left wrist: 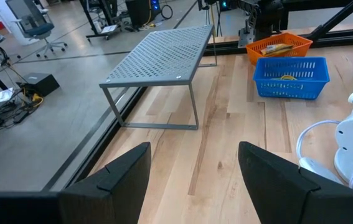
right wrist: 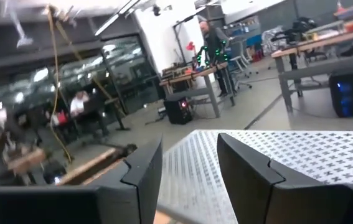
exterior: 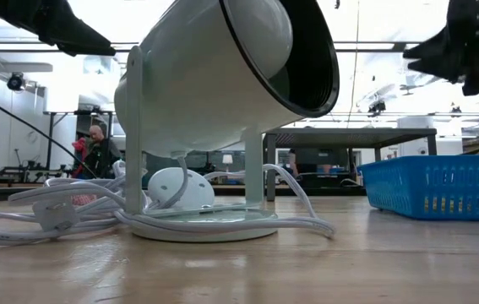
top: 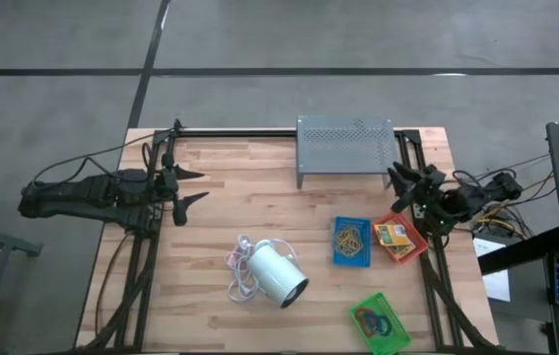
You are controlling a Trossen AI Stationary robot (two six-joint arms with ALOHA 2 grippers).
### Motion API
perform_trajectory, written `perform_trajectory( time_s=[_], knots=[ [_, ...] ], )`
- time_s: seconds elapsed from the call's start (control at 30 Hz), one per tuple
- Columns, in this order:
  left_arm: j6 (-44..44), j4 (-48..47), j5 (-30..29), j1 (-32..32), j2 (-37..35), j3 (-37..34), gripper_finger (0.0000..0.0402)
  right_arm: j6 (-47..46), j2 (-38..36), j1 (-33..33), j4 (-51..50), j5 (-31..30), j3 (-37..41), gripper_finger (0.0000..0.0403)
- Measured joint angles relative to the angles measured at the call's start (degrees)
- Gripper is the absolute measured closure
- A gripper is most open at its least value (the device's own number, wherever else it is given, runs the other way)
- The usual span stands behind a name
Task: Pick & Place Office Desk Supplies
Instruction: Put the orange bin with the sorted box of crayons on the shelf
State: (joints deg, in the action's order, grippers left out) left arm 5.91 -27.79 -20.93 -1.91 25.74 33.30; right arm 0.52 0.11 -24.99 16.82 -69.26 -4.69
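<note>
High view, left to right: the left claw (top: 188,186) waits released at the worktop's (top: 210,316) left edge, holding nothing. At centre lies the white lamp (top: 277,273), no task item. Lower right, the blue tray (top: 352,242), red tray (top: 400,238) and green tray (top: 379,322) keep supplies sorted. The right claw (top: 398,179) hangs released, empty, beside the grey metal rack, probably poised to pick.

Robotics lab; workbenches (right wrist: 325,46); office chair (left wrist: 36,28); concrete floor (top: 259,39)
</note>
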Motion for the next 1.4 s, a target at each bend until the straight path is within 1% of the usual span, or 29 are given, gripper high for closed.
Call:
perform_trajectory(
  time_s=[0.2, 0.33, 0.4, 0.5, 0.6, 0.63, 0.7, 0.77, 0.8, 0.83, 0.87, 0.9, 1.0, 1.1, 1.13, 1.23, 1.3, 1.33, 1.4],
  knots=[
    [0.0, 0.0, 0.0, -0.01, 0.02, 0.0, 0.0158, -4.25, 1.99, -0.31, -0.4, -3.21, -4.82, 0.0244],
    [0.0, 0.0, 0.0, -0.01, 0.02, 0.0, 0.0158, -4.86, 5.52, -1.2, -2.08, -7.1, -7.57, 0.0236],
    [0.0, 0.0, 0.0, -0.02, 0.0, 0.0, 0.0158, -7.04, 7.46, -2.44, -4.1, -8.31, -8.98, 0.0232],
    [0.0, 0.02, -0.02, 0.0, 0.02, 0.02, 0.0158, -14.14, 9.56, -5.54, -11.98, -10.53, -11.75, 0.0225],
    [0.0, 0.02, 0.0, -0.01, 0.01, 0.0, 0.0158, -25.96, 10.12, -9.32, -28.24, -10.2, -15.81, 0.0219],
    [0.0, 0.0, 0.0, -0.02, 0.0, 0.0, 0.0158, -31.07, 10.15, -10.48, -34.83, -9.04, -17.59, 0.0217],
    [0.0, 0.01, 0.0, 0.0, 0.02, 0.0, 0.0158, -42.26, 10.13, -12.08, -48.05, -4.1, -21.65, 0.0214],
    [0.0, 0.02, -0.02, -0.02, 0.0, 0.0, 0.0158, -54.83, 10.34, -12.59, -60.82, 4.81, -25.4, 0.021],
    [0.0, 0.02, 0.0, 0.0, 0.0, 0.0, 0.0158, -60.49, 10.76, -12.49, -65.87, 10.02, -27.1, 0.0209],
    [0.0, 0.0, 0.0, 0.0, 0.0, 0.0, 0.0158, -65.51, 11.52, -12.49, -69.31, 13.97, -28.47, 0.0208],
    [0.0, 0.01, 0.0, -0.01, 0.01, 0.0, 0.0158, -69.84, 12.46, -12.52, -71.99, 16.68, -29.47, 0.0207],
    [0.0, 0.01, 0.0, -0.01, 0.0, 0.0, 0.0158, -72.62, 13.58, -12.52, -73.62, 18.13, -30.28, 0.0207],
    [0.0, 0.01, -0.01, 0.0, 0.0, 0.01, 0.0158, -75.94, 17.22, -12.5, -77.33, 18.61, -32.43, 0.0207],
    [0.0, 0.02, 0.0, -0.01, 0.01, 0.0, 0.0158, -84.74, 21.71, -12.48, -84.04, 19.69, -34.68, 0.0205],
    [0.0, 0.01, 0.0, 0.0, 0.01, 0.0, 0.0158, -87.87, 23.25, -12.46, -86.27, 21.5, -35.66, 0.0204],
    [0.0, 0.01, 0.0, -0.01, 0.02, 0.0, 0.0158, -96.9, 27.94, -12.46, -93.47, 32.32, -38.51, 0.0202],
    [0.0, 0.01, -0.02, -0.01, 0.02, 0.0, 0.0158, -101.67, 31.0, -12.51, -97.45, 37.96, -40.3, 0.0202],
    [0.0, 0.01, 0.0, -0.01, 0.01, 0.0, 0.0158, -103.42, 32.33, -12.51, -99.46, 39.62, -41.01, 0.0202],
    [0.0, 0.01, 0.0, -0.01, 0.01, 0.0, 0.0158, -106.36, 34.72, -12.5, -103.26, 40.7, -42.36, 0.0202]
  ],
)
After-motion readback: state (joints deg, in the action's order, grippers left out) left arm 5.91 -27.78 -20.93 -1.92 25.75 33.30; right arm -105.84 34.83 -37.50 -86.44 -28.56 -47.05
